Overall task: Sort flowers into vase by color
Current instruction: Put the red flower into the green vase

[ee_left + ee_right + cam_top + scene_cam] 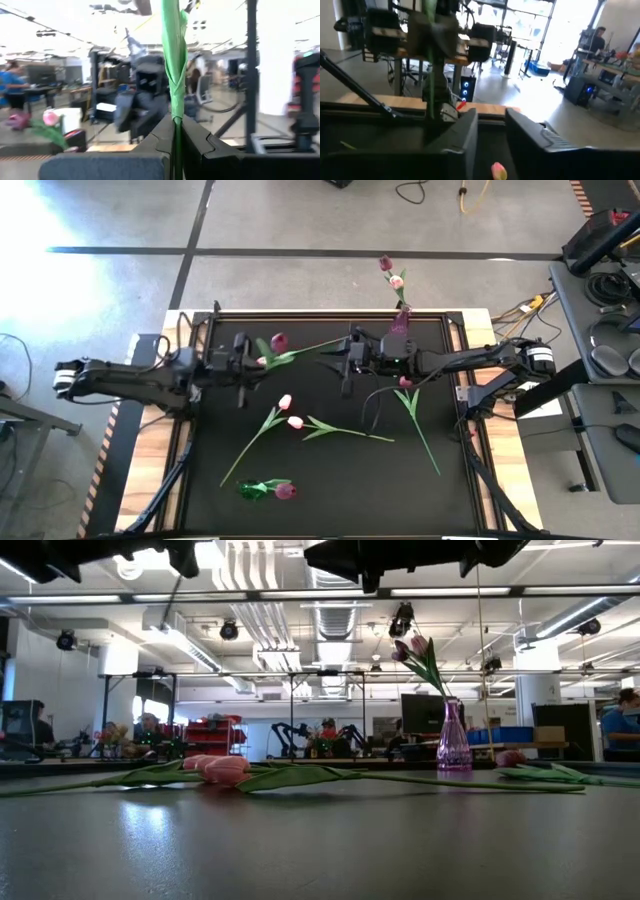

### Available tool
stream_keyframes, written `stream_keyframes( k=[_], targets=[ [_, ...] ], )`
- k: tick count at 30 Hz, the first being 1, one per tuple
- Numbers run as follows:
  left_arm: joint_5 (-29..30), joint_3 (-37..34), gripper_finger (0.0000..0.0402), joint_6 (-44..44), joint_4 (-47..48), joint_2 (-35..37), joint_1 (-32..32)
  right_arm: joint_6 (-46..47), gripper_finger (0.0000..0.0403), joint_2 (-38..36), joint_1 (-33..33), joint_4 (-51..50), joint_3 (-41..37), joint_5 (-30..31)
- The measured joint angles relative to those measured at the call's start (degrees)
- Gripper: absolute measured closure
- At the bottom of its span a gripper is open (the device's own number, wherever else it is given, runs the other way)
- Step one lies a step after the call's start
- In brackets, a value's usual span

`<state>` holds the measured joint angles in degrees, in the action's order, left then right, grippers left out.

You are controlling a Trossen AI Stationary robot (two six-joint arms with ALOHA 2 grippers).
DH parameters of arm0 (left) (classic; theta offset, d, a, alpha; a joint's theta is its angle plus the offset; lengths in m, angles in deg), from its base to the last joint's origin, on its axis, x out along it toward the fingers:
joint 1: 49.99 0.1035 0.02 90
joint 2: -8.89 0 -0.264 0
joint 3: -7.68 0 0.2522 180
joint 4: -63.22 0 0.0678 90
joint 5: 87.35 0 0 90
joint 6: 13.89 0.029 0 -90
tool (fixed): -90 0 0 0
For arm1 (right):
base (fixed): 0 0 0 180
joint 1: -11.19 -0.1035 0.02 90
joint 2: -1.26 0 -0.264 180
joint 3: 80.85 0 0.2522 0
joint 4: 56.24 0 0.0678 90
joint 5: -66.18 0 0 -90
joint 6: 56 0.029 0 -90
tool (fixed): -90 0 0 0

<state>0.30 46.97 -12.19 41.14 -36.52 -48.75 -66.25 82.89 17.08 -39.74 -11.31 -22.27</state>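
Tulips lie scattered over the black table [330, 480], and one more hangs in the air between the two arms. The left gripper [243, 367] is clamped on the green stem of a dark magenta tulip [279, 341]; in the left wrist view the stem [174, 75] stands pinched between the closed fingers [160, 145]. Seen from above, this flower runs roughly crosswise over the table, its head just beyond the left gripper and its stem running back to the left gripper. The right gripper's fingers [465, 137] stand apart, with nothing between them.

Near the table's far edge, close to the right arm, stands a purple glass vase [454, 740] holding two tulips upright, their heads tilted left in the low view. Two pale pink tulips [290, 412] lie in the middle of the table, heads close together, one stem slanting toward the near left corner, the other pointing right. A magenta tulip [406, 383] lies under the right arm, its stem running toward the near right. At the near edge a green vase [256, 489] stands upright with a magenta head [286, 491] at its mouth.
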Motion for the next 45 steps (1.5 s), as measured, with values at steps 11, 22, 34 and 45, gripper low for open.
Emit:
stream_keyframes(
  k=[11,22,34,45],
  targets=[
    [22.42,-4.78,0.0401,6.9,-4.05,3.35,-21.82,1.98,0.039,3.56,-5.72,4.34,-1.1,-5.01],
    [37.46,-5.24,0.0401,8.97,-7.98,-3.9,-35.81,2.26,0.039,14.45,-13.1,16.54,7.11,-3.81],
    [38.0,0.44,0.0401,9.95,-6.22,-12.04,-36.9,2.15,0.039,22.46,-14.77,7.65,23.71,-4.33],
    [40.89,1.08,0.0401,8.09,-3.7,-12.27,-38.37,-0.75,0.039,24.2,-15.17,-0.91,31.6,-4.46]
  ],
)
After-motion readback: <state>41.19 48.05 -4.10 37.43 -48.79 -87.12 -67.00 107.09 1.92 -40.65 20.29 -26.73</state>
